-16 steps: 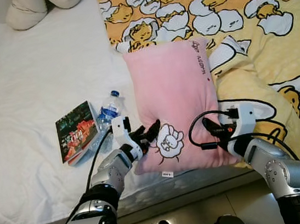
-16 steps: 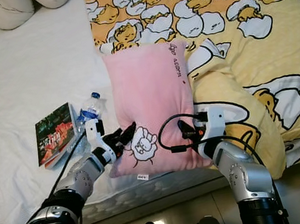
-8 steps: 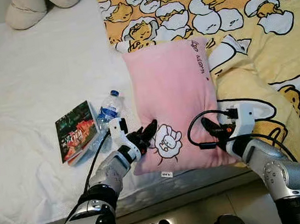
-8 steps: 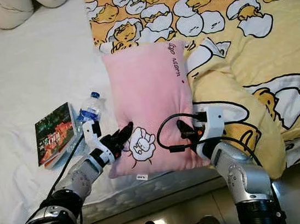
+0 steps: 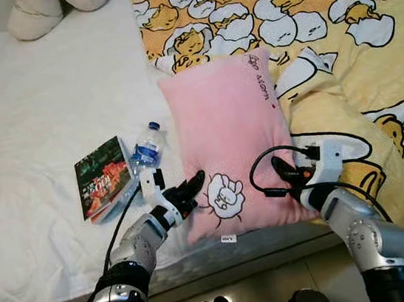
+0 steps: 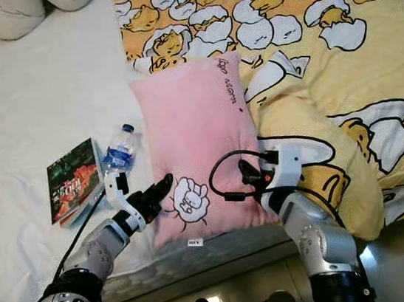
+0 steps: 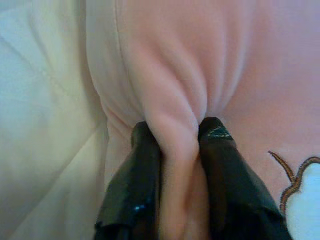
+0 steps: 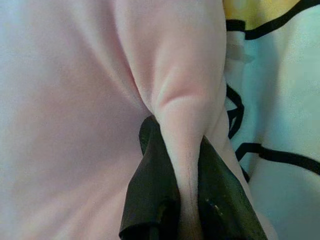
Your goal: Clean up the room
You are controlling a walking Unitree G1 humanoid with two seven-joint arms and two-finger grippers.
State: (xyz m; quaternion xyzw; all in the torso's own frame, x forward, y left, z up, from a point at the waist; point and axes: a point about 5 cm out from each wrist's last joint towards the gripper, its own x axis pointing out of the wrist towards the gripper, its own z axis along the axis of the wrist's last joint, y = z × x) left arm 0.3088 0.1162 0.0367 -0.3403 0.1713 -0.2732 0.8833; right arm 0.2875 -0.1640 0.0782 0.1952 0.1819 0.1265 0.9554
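Two grippers hold one pink pillow (image 5: 230, 151) by its left and right edges. It lies lengthwise on the bed, its left part on the white sheet (image 5: 41, 120) and its right edge against the yellow duvet (image 5: 337, 44), with the near end at the bed's front edge. A white cartoon patch (image 5: 222, 193) sits low on its face, and small dark writing (image 5: 259, 76) runs near its far right corner.

The left gripper (image 7: 175, 135) is clamped on a pinched fold of pink fabric on the left edge, above the near corner, one black finger on each side of the ridge. The right gripper (image 8: 175, 135) pinches a similar fold on the right edge, above the near corner, where the pillow meets the duvet's black-outlined print.

Just left of the pillow lies a water bottle (image 5: 146, 149) with a blue cap, and touching its left side is a book (image 5: 103, 177) with a dark cover. Well beyond, at the head of the bed, rest two cream cushions (image 5: 56, 6).
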